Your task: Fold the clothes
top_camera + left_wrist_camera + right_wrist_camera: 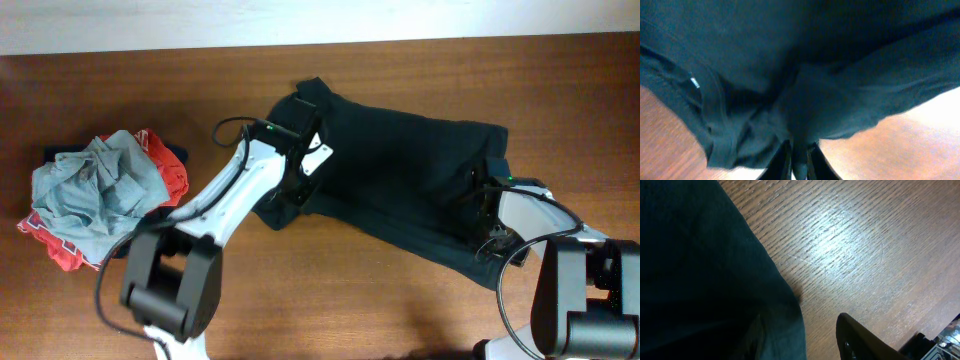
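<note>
Left jaws pinched narrow on a bunch of the black T-shirt [410,170], which sprawls over the desk [120,80] from them to the right jaws, grip impossible to tell; apparently an opening fold, next needing a coordinated lift.

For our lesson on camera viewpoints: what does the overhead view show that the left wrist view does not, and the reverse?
Only the overhead view shows the separate pile of garments and how far the black T-shirt spreads. Only the left wrist view shows the collar label and a fold of fabric pinched in the left end effector. Both show the black T-shirt and the wooden table.
</note>
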Available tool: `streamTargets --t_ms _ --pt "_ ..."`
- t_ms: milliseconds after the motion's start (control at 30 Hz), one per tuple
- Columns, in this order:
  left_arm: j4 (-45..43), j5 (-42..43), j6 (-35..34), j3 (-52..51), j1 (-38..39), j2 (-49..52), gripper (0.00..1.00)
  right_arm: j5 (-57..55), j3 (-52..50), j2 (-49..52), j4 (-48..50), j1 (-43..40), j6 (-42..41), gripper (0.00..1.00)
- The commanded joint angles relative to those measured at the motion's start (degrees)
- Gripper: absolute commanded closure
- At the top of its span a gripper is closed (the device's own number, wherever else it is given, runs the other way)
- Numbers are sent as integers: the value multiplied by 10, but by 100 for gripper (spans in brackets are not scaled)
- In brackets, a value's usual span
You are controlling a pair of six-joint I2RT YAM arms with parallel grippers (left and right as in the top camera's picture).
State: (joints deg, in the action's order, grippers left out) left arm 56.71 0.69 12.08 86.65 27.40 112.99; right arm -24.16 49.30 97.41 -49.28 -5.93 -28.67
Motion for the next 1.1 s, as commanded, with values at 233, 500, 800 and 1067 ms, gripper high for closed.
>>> streamTargets --t_ms 233,500,800,1067 --pt "-55 -5 11 21 -51 38 25 36 -5 8 15 -2 -8 48" --pt "101 -5 6 91 -42 37 6 36 -5 8 15 -2 -8 48" --pt "164 -4 -31 76 -3 35 20 36 -5 8 15 -2 -8 48" --pt "47 -21 -22 -9 20 35 53 36 -5 8 17 -2 -8 48"
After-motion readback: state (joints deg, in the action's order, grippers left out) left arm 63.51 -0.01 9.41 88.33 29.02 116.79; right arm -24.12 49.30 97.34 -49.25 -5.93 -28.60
